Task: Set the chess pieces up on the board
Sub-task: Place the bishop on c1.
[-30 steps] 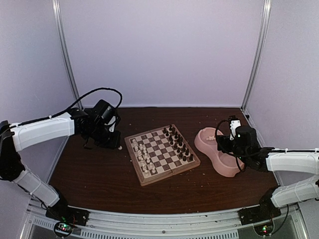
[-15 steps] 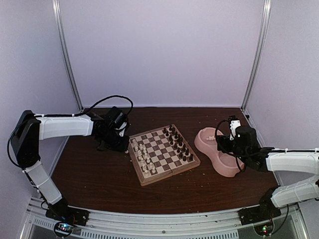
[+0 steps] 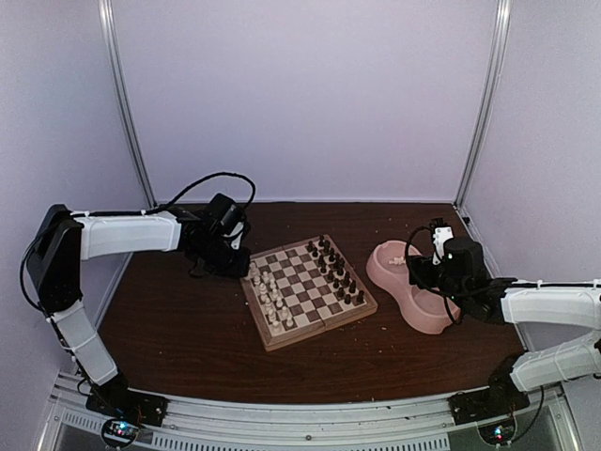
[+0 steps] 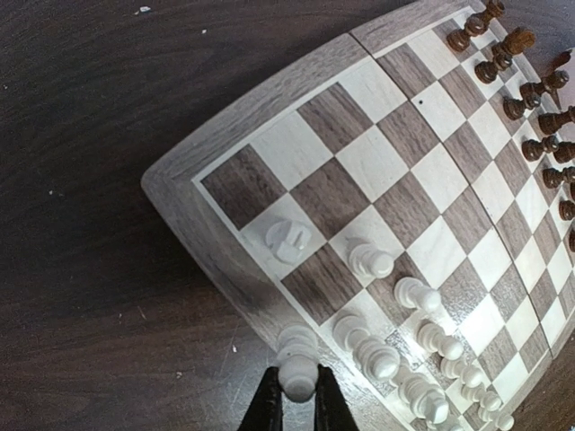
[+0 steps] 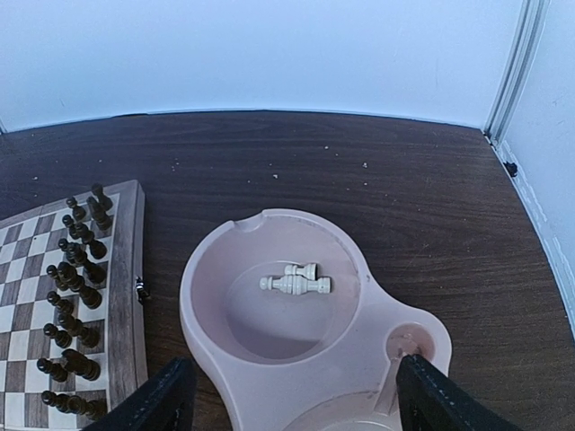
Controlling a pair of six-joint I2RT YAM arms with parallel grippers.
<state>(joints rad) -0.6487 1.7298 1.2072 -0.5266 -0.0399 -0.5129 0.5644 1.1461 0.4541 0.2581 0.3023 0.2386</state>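
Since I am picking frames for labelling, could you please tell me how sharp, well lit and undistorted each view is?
Top external: dim and soft, the chess pieces on the board barely resolved. Left wrist: sharp, but the lens bows the board's straight edges. Right wrist: bright and crisp on the loose pieces in the pink bowl.

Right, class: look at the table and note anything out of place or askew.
Two cream chess pieces lie on their sides in the pink double bowl, off the board. Nothing looks spilled or damaged.
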